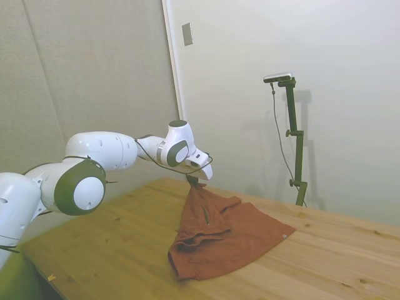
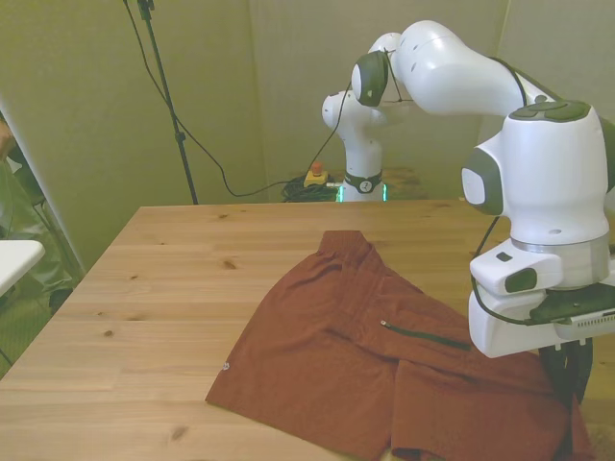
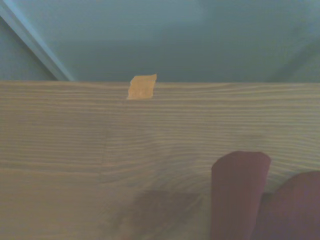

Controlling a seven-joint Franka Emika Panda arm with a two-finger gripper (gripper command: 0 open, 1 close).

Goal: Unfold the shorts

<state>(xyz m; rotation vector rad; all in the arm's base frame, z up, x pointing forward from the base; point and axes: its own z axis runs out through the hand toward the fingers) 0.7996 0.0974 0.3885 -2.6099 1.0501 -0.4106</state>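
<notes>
The claw (image 2: 569,376) is gripping one corner of the shorts (image 2: 384,370) at the front view's right, lowering it toward the table (image 2: 163,288). The remaining rust-red cloth is lying spread on the wood, its dark pocket zip (image 2: 423,335) showing and a small pale tag (image 2: 224,366) sitting at the hem toward the front view's left.

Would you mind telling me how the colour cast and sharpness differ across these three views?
Side view: pale neutral light, soft focus, shorts clear. Front view: yellow-green cast on the walls, gripper cut by the frame edge. Wrist view: bluish wall, blurred, only a fold of fabric showing.
</notes>
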